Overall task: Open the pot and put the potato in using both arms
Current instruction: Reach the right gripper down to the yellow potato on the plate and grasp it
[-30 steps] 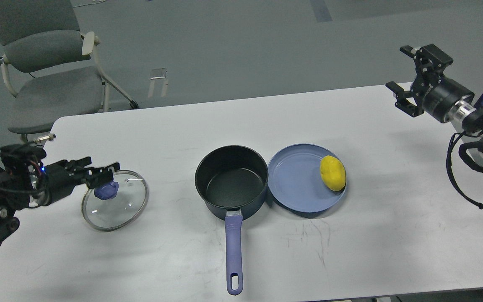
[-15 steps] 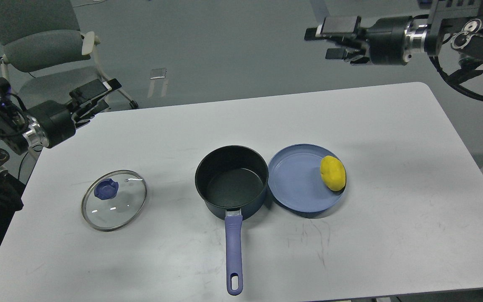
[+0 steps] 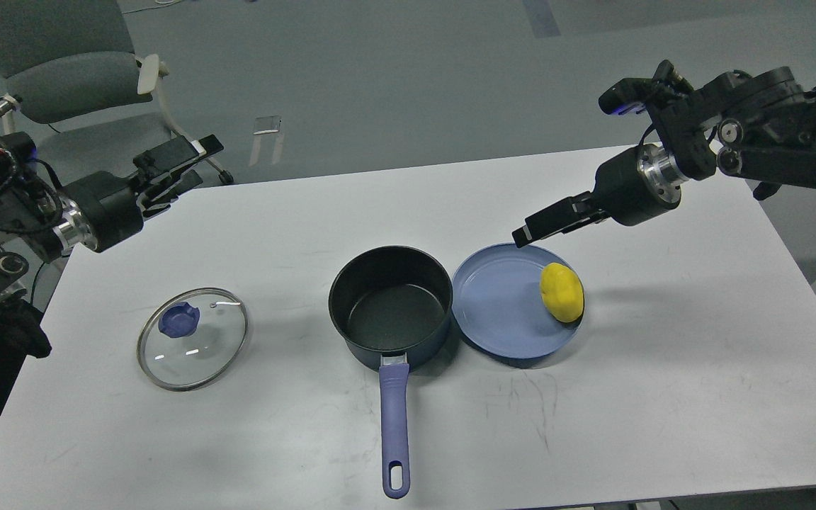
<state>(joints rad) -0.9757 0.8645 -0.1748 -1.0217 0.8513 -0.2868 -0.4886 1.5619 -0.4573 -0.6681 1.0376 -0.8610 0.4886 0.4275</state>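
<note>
With the pot point(image 3: 390, 306) already opened, the right hand point(image 3: 530, 231) has been swung down from above the tabletop point(image 3: 663, 368) — its finger gap cannot be told — to hover just beyond the plate point(image 3: 500, 315); the potato point(image 3: 562, 292) lies below, ungrasped. Lid point(image 3: 193, 338) released, the left hand point(image 3: 185, 166) is raised, fingers widely parted.

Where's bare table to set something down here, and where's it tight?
Free: the near-right table right of the plate; the stretch between the glass lid and pot; the far strip behind the pot. Crowded: pot and plate look to be touching, with the right gripper over the plate's far rim.
</note>
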